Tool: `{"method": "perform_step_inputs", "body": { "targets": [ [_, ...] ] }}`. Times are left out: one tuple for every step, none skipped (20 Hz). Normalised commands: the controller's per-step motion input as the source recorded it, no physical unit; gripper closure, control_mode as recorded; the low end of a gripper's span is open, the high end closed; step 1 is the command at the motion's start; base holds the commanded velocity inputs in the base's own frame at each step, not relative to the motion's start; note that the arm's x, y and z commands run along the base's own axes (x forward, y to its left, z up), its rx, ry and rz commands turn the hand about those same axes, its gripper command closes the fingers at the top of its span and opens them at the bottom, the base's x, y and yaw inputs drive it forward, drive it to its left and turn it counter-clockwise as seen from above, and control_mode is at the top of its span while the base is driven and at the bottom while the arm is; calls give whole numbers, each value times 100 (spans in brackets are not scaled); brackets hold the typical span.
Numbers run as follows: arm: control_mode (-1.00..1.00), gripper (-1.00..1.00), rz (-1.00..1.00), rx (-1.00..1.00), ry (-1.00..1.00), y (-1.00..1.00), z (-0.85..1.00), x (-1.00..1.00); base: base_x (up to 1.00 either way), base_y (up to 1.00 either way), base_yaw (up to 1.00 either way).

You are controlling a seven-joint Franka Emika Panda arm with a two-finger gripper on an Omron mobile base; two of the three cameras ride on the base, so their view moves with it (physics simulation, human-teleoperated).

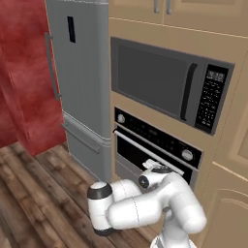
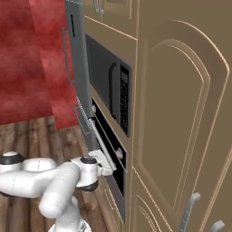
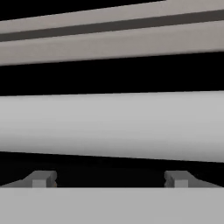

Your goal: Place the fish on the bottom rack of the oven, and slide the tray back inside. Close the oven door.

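The gripper (image 3: 107,179) stands wide open just before the handle (image 3: 112,124) of the oven door (image 1: 145,157), which looks nearly shut, probably to push it closed. The fish is not visible, probably inside.

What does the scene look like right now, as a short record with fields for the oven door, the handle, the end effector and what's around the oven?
oven door: nearly shut
handle: horizontal silver bar across the door's top
end effector: open, at the handle, fingertips apart
above oven: microwave, door shut
beside oven: grey fridge, doors shut
floor: wood planks
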Motion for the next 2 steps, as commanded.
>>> {"method": "perform_step_inputs", "body": {
  "targets": [
    [-100,-100,0,0,0,0,0,0,0,0,0],
    [-100,-100,0,0,0,0,0,0,0,0,0]
  ]
}}
